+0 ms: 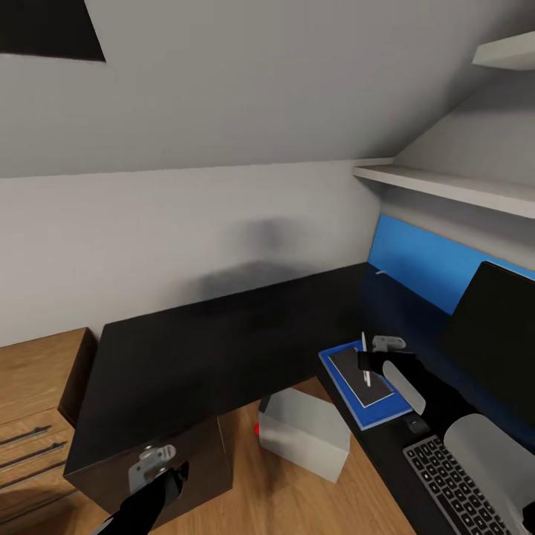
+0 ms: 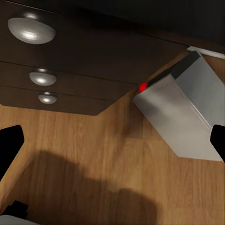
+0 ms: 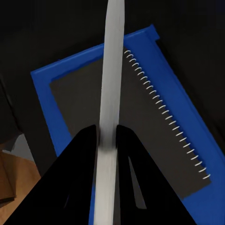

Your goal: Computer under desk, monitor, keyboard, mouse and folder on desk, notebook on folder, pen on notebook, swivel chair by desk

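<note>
The blue folder [image 1: 375, 416] [image 3: 47, 93] lies on the black desk [image 1: 223, 349], with the grey spiral notebook [image 1: 355, 375] [image 3: 140, 122] on top of it. My right gripper [image 1: 366, 362] [image 3: 107, 140] is shut on the white pen [image 1: 364, 345] [image 3: 113, 70], holding it just above the notebook. The monitor [image 1: 498, 334] stands at the right, and the keyboard [image 1: 449, 483] lies in front of it with the small black mouse [image 1: 415, 425] beside it. The grey computer [image 1: 303, 431] [image 2: 187, 112] stands on the floor by the desk. My left gripper [image 1: 160, 472] [image 2: 112, 145] hangs open, low, near the drawer unit [image 2: 70, 56].
A wooden chest of drawers [image 1: 33, 401] stands left of the desk. White shelves [image 1: 446, 186] and a blue wall panel [image 1: 416, 260] run above the desk's right wing. The wooden floor [image 2: 93, 164] lies between the drawer unit and the computer.
</note>
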### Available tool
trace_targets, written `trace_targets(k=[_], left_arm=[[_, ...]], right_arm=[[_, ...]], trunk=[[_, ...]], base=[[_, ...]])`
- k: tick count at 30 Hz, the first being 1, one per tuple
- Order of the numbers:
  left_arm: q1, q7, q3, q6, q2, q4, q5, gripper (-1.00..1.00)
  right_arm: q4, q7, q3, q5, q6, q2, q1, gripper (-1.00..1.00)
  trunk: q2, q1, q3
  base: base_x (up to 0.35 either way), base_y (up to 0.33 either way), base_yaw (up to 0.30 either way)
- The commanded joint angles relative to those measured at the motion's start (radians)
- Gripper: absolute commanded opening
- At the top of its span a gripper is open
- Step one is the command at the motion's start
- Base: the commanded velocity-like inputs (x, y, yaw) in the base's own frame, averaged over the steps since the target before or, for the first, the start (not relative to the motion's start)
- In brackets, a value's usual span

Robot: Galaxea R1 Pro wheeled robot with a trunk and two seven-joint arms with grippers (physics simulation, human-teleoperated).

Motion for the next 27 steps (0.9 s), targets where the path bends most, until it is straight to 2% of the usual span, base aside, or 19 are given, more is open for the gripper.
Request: trace_targets(k=[1,27], left_arm=[[-0.001,0.007,-0.001,0.003,0.001,-0.002,0.003,1.0],[-0.001,0.009,-0.001,0.003,0.001,-0.001,0.003,1.0]], right_arm=[[-0.001,-0.008,0.005,-0.008,-0.001,0.0,-0.001,-1.0],[0.002,-0.008,0.004,0.024,-0.01,0.003,-0.001,-1.0]], trunk=[[-0.009,0.004,-0.005],[-0.191,0.104,-0.086]], base=[[0.002,0.0,0.0],[0.0,0.0,0.0]])
